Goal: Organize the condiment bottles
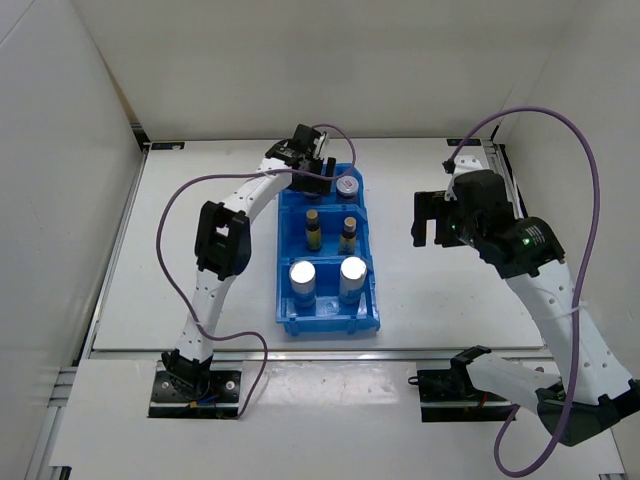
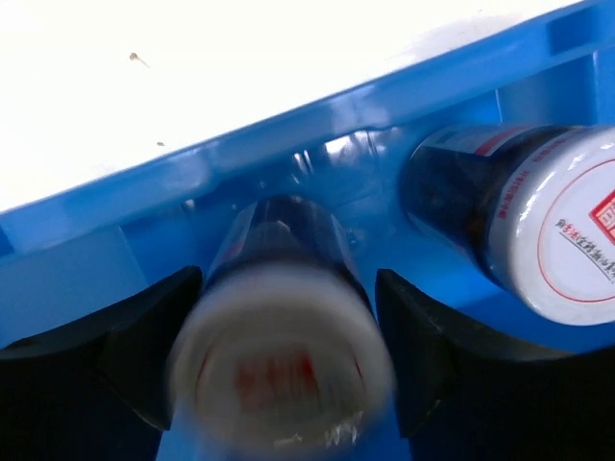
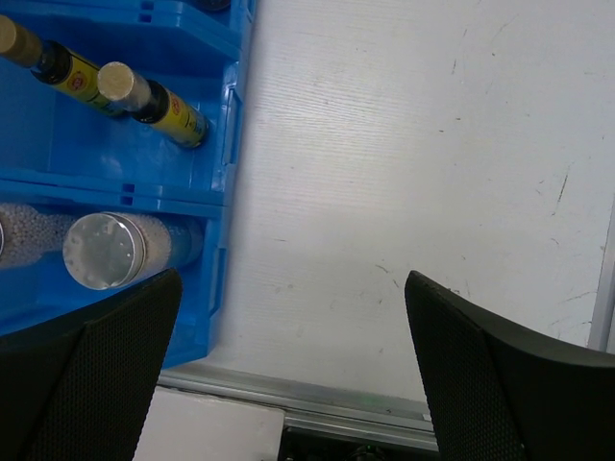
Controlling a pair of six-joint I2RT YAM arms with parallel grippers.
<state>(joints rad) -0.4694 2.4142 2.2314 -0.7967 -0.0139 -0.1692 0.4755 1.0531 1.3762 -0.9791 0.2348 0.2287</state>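
In the blue bin's far compartment, my left gripper stands over one white-lidded jar. Its black fingers flank the jar, and a thin gap shows on the right side. The jar's lid is blurred. Beside it stands a second white-lidded jar with red marks. Two slim brown bottles stand in the middle compartment. Two silver-topped cylinders stand in the near one. My right gripper hangs open over bare table to the right of the bin, holding nothing.
The bin's blue wall runs just beyond the left fingers. In the right wrist view the bin's right edge shows between the open gripper's fingers, nearer the left one, with the table's metal front rail below. White walls enclose the table.
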